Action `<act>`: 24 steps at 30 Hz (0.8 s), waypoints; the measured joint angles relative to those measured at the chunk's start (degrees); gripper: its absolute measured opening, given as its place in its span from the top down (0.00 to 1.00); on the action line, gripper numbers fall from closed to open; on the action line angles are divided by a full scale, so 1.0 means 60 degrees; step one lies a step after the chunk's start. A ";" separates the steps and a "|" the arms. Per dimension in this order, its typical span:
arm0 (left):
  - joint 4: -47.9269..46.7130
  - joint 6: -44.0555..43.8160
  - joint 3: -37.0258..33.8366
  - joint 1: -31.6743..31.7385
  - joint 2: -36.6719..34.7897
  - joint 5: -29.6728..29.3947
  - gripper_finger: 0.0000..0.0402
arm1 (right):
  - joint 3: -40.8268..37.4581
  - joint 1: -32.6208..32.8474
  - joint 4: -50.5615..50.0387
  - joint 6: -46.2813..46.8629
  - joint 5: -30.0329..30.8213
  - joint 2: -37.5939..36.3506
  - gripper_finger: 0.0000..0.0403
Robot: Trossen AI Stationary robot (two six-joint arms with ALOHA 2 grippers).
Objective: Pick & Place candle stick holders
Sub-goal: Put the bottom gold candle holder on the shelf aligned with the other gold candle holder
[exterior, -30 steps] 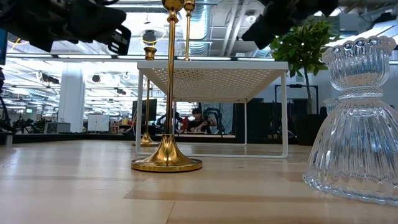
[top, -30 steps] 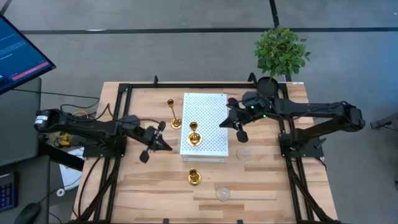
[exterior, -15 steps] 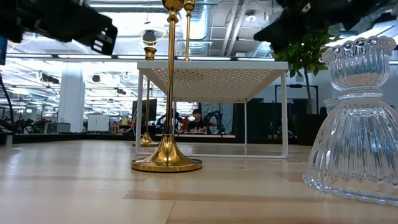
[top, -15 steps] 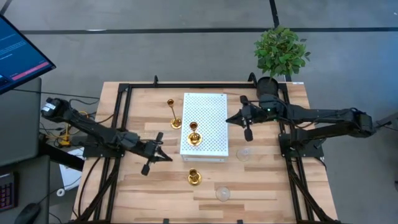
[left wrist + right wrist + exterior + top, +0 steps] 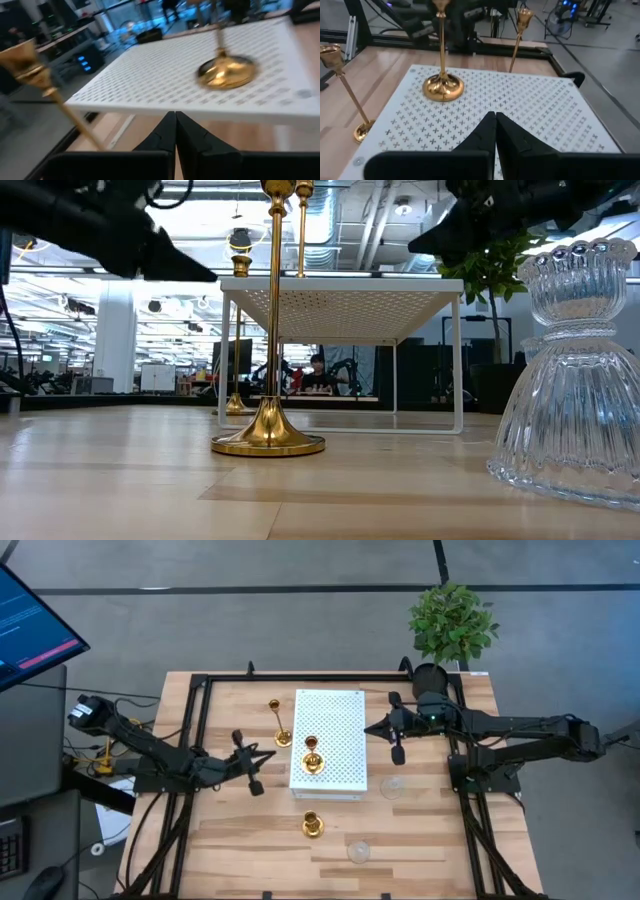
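A white perforated stand [image 5: 330, 720] sits mid-table with one gold holder [image 5: 312, 756] on its top. A tall gold holder [image 5: 279, 726] stands on its round base on the table left of the stand. Another gold holder [image 5: 313, 827] stands near of the stand. Two clear glass holders [image 5: 392, 787] [image 5: 358, 852] stand on the table at near right. My left gripper [image 5: 266, 753] is shut and empty just left of the stand. My right gripper [image 5: 370, 730] is shut and empty at the stand's right edge, above its top [image 5: 530, 125].
A black pot with a green plant [image 5: 452, 620] stands at the table's far right corner. Black frame rails [image 5: 195, 730] run along the table's left, right and far sides. In the low view a gold holder [image 5: 268, 442] and a glass holder [image 5: 575, 380] stand close in front.
My left gripper first swung toward the table's near edge as its arm stretched out, then came back toward the far edge and turned, ending beside the stand's left side. My right gripper drew back a little toward the table's right, then kept still.
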 joint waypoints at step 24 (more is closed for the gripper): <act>-0.1522 -0.0223 0.0000 0.5122 -0.0007 0.4840 0.99 | -0.0400 -0.1190 -0.0744 -0.0667 -0.0036 -0.0135 1.00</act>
